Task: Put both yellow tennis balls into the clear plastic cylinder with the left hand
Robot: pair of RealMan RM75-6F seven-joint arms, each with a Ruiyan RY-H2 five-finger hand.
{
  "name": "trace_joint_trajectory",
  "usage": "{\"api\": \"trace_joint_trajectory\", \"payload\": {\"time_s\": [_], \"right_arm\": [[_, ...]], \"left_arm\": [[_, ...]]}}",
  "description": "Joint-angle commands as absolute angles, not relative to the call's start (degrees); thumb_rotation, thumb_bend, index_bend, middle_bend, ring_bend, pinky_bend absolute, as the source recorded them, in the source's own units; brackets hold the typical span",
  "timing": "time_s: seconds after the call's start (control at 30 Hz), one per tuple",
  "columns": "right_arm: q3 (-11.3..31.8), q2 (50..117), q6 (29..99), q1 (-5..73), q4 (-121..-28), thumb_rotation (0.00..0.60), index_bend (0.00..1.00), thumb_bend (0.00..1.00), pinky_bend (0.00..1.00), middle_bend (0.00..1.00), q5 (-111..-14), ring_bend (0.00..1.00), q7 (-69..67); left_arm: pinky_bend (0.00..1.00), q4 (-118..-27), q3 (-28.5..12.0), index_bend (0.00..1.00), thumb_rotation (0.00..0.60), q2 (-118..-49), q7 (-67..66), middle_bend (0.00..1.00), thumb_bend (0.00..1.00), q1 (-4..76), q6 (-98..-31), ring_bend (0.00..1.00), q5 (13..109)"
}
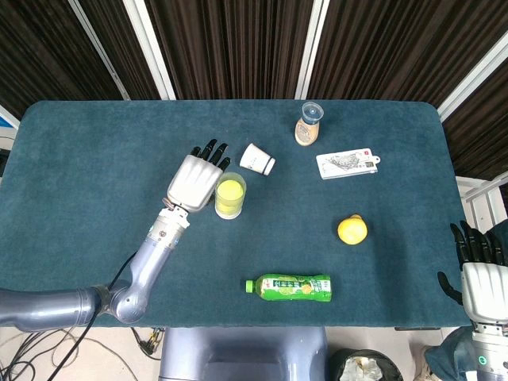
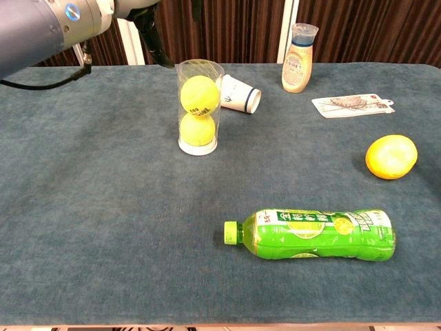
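The clear plastic cylinder (image 2: 198,107) stands upright left of the table's middle, also seen from above (image 1: 229,196). Two yellow tennis balls are stacked inside it: the upper ball (image 2: 199,96) sits on the lower ball (image 2: 197,129). My left hand (image 1: 195,178) hovers just left of the cylinder's mouth with its fingers spread and nothing in it; in the chest view its grey wrist and dark fingers (image 2: 153,33) show at the top left. My right hand (image 1: 482,274) hangs off the table's right front corner, fingers apart and empty.
A white paper cup (image 2: 238,94) lies on its side right behind the cylinder. A lidded drink cup (image 2: 298,48) and a flat packet (image 2: 351,105) lie at the back right. A lemon (image 2: 391,156) and a green bottle (image 2: 313,234) lie in front.
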State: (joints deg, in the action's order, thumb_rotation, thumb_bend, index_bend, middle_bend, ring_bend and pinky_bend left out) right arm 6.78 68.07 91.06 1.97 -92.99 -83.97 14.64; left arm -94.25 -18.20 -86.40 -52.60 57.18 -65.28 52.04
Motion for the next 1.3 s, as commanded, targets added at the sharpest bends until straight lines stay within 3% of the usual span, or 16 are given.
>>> {"api": "trace_joint_trajectory", "payload": {"time_s": [0.03, 0.23, 0.5, 0.67, 0.87, 1.03, 1.3], "right_arm": [[6.7, 68.1, 91.0, 2.0, -93.0, 0.600, 0.03, 0.34, 0.09, 0.08, -84.1, 0.12, 14.6], [6.7, 68.1, 91.1, 2.0, -93.0, 0.600, 0.03, 0.34, 0.09, 0.08, -84.2, 0.12, 14.6], [6.7, 68.3, 91.2, 1.9, -93.0, 0.600, 0.03, 0.34, 0.09, 0.08, -84.1, 0.12, 15.3], [6.7, 68.4, 91.4, 1.9, -93.0, 0.600, 0.03, 0.34, 0.09, 0.08, -84.2, 0.12, 15.7], [6.3, 68.5, 91.6, 2.1, -92.3, 0.600, 0.03, 0.34, 0.09, 0.08, -85.7, 0.12, 15.3], [6.2, 68.7, 91.6, 2.2, -91.9, 0.600, 0.03, 0.34, 0.09, 0.08, -86.1, 0.12, 14.8], [6.2, 68.4, 92.2, 2.0, -92.2, 0.600, 0.03, 0.34, 0.09, 0.08, -86.5, 0.12, 14.5]], "left_arm": [[0.31, -97.1, -18.5, 0.32, 0.600, -84.0, -51.4, 0.14, 0.02, 56.6, -66.9, 0.10, 53.3], [0.29, -103.8, -16.0, 0.31, 0.600, -77.7, -51.3, 0.14, 0.03, 52.6, -71.7, 0.10, 57.6], [0.26, -112.7, -7.6, 0.26, 0.600, -66.1, -48.6, 0.10, 0.03, 42.2, -76.8, 0.08, 61.0], [0.23, -106.8, 0.7, 0.24, 0.600, -63.4, -37.0, 0.05, 0.03, 33.8, -78.5, 0.06, 70.7], [0.20, -95.1, 6.9, 0.22, 0.600, -65.5, -21.7, 0.04, 0.03, 24.6, -86.1, 0.03, 83.0], [0.18, -84.6, 8.0, 0.20, 0.600, -69.2, -9.1, 0.04, 0.03, 17.9, -94.6, 0.03, 89.1], [0.16, -77.9, 8.0, 0.20, 0.600, -70.8, -3.4, 0.03, 0.03, 12.7, -96.4, 0.01, 89.2]]}}
